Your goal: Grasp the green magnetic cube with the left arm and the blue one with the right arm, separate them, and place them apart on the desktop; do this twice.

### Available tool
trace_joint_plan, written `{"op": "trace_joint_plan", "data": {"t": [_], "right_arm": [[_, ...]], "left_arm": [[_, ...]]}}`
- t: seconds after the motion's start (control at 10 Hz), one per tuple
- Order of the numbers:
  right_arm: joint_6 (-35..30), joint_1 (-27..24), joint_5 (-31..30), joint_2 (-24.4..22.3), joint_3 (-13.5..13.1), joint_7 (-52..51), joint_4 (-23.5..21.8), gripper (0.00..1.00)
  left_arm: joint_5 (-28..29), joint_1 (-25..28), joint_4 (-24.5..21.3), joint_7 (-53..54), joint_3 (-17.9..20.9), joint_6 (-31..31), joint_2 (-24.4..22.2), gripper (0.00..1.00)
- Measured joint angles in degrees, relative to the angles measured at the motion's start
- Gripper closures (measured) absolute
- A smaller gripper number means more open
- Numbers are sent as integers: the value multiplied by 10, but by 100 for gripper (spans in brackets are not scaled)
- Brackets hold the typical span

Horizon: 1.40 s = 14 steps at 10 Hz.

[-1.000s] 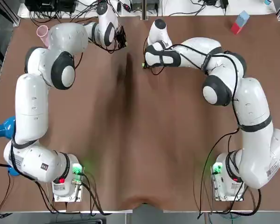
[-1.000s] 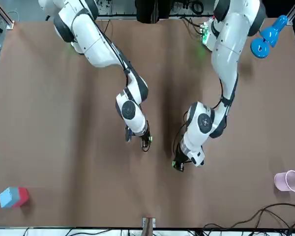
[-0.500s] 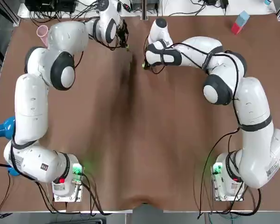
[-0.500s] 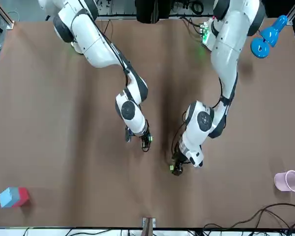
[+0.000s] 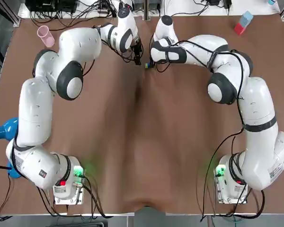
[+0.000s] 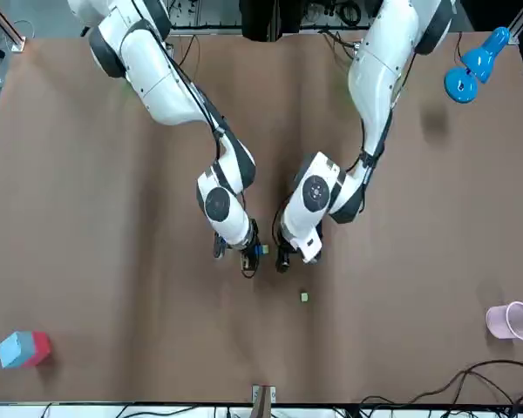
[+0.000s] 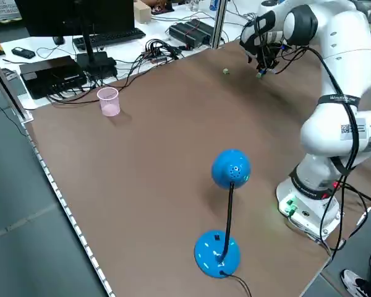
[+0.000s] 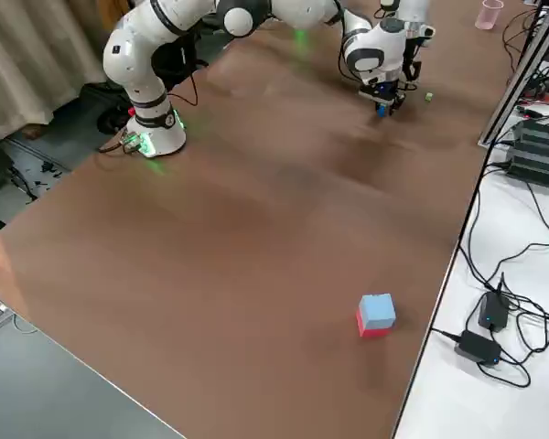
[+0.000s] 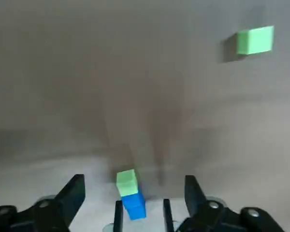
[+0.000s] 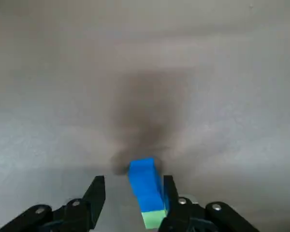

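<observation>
A joined blue-and-green cube pair [image 9: 130, 194] stands on the brown table [image 5: 142, 142] at the far middle. My right gripper [image 10: 133, 186] straddles the cube pair [image 10: 145, 186], open, with a gap on one side. My left gripper [image 9: 133, 186] faces it from close by, opened wide, and the pair sits midway between its fingers. In the front view the right gripper [image 6: 248, 259] and left gripper [image 6: 283, 259] nearly meet at the cube pair [image 6: 260, 251]. A single green cube [image 6: 304, 298] lies loose on the table beyond them, also visible as the green cube [image 9: 254, 40].
A pink cup [image 5: 43, 33] stands at the far left corner. A blue-and-red block [image 5: 243, 22] sits at the far right corner. A blue desk lamp [image 7: 226, 216] stands at the left edge. Cables run along the far table edge.
My left gripper let go of the single green cube at the far side and swung right to meet the right gripper at the cube pair. The right gripper barely shifted.
</observation>
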Motion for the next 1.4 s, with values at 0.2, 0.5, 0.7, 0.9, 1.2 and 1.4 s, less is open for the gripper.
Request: {"op": "trace_joint_plan", "data": {"t": [0.2, 0.5, 0.7, 0.9, 1.2, 1.4], "right_arm": [[-1, 0, 0, 0, 7, -2, -5, 47], [-1, -5, 0, 0, 8, -14, -6, 75], [-1, -6, 0, 0, 9, -15, -6, 77], [-1, -6, -1, 0, 9, -15, -6, 77], [-1, -6, -2, 0, 9, -15, -6, 77], [-1, -6, -2, 0, 9, -15, -6, 77]], "left_arm": [[0, -9, -1, -16, 0, 0, 9, 11], [0, -24, -2, -34, 0, -1, 23, 18], [0, -28, -2, -36, 0, 0, 30, 20], [0, -29, -2, -36, 1, 1, 32, 20], [0, -27, 1, -36, 8, 13, 32, 20], [0, -27, 1, -35, 10, 34, 33, 20]]}}
